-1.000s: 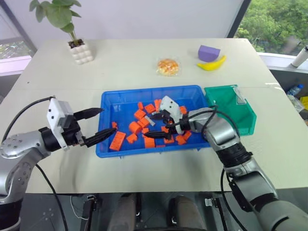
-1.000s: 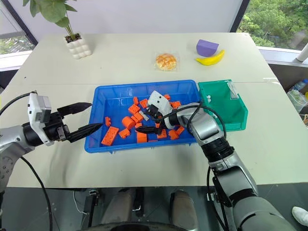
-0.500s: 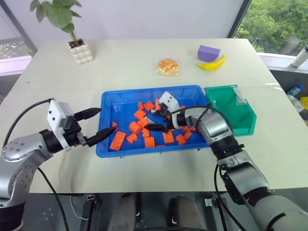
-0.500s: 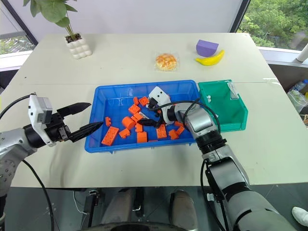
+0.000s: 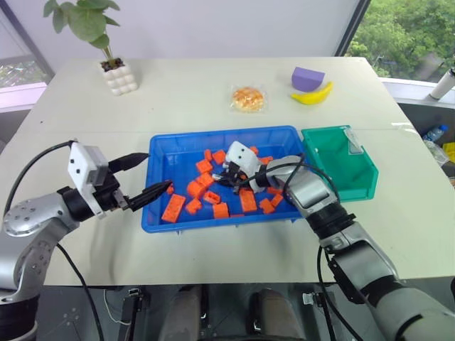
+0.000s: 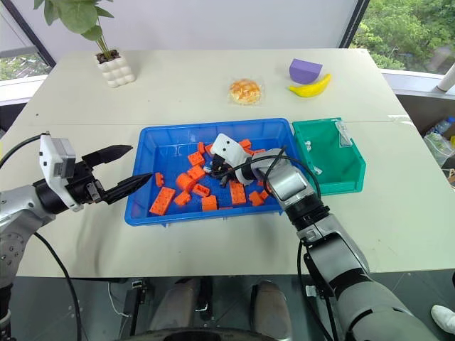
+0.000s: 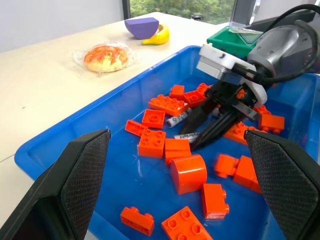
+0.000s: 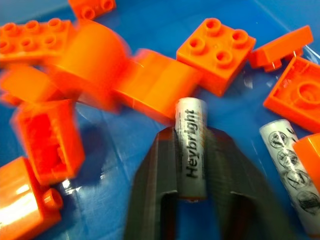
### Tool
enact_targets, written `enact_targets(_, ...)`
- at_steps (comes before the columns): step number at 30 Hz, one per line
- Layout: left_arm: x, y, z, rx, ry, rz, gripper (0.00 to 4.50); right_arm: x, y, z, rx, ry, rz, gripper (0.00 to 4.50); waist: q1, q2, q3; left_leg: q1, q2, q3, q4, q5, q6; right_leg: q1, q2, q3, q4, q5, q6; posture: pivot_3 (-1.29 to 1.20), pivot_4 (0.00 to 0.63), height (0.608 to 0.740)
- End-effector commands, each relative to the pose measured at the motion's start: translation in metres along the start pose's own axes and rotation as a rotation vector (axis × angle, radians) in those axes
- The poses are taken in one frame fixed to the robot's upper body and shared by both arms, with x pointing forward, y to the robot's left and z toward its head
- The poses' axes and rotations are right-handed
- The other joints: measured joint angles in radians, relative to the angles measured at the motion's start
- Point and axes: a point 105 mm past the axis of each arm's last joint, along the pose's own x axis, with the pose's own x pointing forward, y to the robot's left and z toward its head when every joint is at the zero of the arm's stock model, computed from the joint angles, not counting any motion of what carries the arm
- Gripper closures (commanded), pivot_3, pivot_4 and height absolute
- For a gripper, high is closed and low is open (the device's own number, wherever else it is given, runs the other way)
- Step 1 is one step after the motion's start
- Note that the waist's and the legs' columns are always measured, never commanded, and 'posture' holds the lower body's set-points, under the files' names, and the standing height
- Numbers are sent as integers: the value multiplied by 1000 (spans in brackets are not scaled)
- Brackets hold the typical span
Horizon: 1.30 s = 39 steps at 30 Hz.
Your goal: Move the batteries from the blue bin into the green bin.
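Note:
The blue bin lies mid-table with several orange bricks in it. My right gripper reaches into the middle of the bin, pointing down, and is shut on a silver battery marked with black lettering. The left wrist view shows that same battery between the black fingers. A second battery lies loose on the bin floor just beside it. My left gripper hangs open over the bin's left rim, holding nothing. The green bin stands against the blue bin's right end.
At the back of the table are a potted plant, a wrapped bun, a purple block and a banana. Small pale items lie in the green bin. The table's front edge runs close below the blue bin.
My right gripper went from wide open to shut on the battery, edging a little deeper and leftward among the bricks. The left arm stayed where it was.

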Motion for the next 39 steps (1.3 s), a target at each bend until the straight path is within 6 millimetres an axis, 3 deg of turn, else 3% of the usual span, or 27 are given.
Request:
enact_targets(1, -1, 0, 12, 46, -33, 9, 0, 0, 3, -9, 11, 30, 10, 4383, 0, 0, 0, 0, 0, 0, 0, 0, 0, 0, 0, 0, 0, 0, 0, 0, 150, 739)
enact_targets(17, 1, -2, 10, 47, -25, -17, 0, -2, 2, 11, -8, -24, 17, 4383, 0, 0, 0, 0, 0, 0, 0, 0, 0, 0, 0, 0, 0, 0, 0, 0, 150, 739)
enact_targets(20, 4, -4, 12, 50, -28, -40, 0, -8, -3, 25, -32, -57, -9, 4383, 1, 0, 0, 0, 0, 0, 0, 0, 0, 0, 0, 0, 0, 0, 0, 0, 150, 739)
enact_targets(26, 11, -12, 12, 41, -19, -144, 0, -55, -32, 81, -93, -176, -111, 4383, 3, 1, 1, 0, 0, 0, 0, 0, 0, 0, 0, 0, 0, 0, 0, 0, 150, 739)
enact_targets(30, 20, -9, 14, 49, -31, -202, 0, -104, -54, 103, -112, -207, -201, 4383, 8, 1, 1, 0, 0, 0, 0, 0, 0, 0, 0, 0, 0, 0, 0, 0, 150, 739)
enact_targets(34, 32, -3, 17, 47, -58, -242, 0, -147, -77, 85, -102, -135, -341, 4383, 7, 1, 1, 0, -1, 0, 0, 0, 1, 1, 0, 0, -1, 0, 0, 0, 150, 739)
enact_targets(39, 51, 0, 11, 34, -82, -283, 0, -187, -97, 39, -21, -14, -494, 4383, 5, 1, 1, 0, 0, 1, -1, 0, 1, 0, 0, 0, -2, 0, 0, 0, 150, 739)
